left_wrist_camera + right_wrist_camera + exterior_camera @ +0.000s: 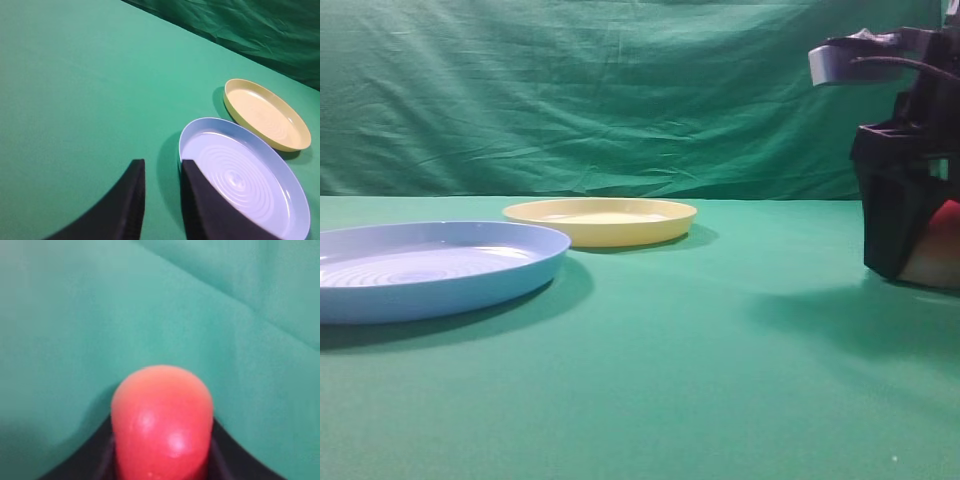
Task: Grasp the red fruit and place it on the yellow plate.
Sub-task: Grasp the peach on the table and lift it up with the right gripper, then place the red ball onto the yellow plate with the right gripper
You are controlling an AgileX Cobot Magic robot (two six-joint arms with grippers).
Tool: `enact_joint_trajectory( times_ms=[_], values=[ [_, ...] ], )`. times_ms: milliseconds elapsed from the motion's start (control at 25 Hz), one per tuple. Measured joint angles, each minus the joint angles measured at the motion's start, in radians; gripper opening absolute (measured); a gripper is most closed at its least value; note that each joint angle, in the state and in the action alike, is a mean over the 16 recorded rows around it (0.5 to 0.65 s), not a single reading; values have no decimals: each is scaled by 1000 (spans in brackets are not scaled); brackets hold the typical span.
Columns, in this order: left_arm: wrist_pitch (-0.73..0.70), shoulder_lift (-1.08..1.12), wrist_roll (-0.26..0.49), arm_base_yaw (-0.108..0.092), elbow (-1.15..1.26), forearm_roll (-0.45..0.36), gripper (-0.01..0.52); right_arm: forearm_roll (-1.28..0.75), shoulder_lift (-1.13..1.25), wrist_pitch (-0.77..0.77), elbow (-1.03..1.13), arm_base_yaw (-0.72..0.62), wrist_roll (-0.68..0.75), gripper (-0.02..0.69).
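Bare cloth [720, 350] right of yellow plate [600, 220]; blue plate [430, 270] crowds left — touching?

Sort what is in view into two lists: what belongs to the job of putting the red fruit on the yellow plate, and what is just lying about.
Belongs to the job:
- red fruit, held in the right hand
- yellow plate, with nothing on it yet

Just lying about:
- blue plate, beside the yellow one
- left hand, holding nothing

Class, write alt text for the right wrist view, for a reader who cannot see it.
A smooth red fruit fills the lower middle of the picture, sitting between the two dark fingers of the right tool, which close against its sides. Behind it lies only plain green cloth with a faint crease.
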Motion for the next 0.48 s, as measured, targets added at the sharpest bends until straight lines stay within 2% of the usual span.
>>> enact_joint_trajectory(
  times_ms=[200, 480],
  values=[
    [0, 0, 0, 0, 0, 0, 157, 51, 40, 17, -186, 39, -20, 218],
    [0, 0, 0, 0, 0, 0, 157, 112, 187, 16, -464, 141, -65, 217]
  ],
)
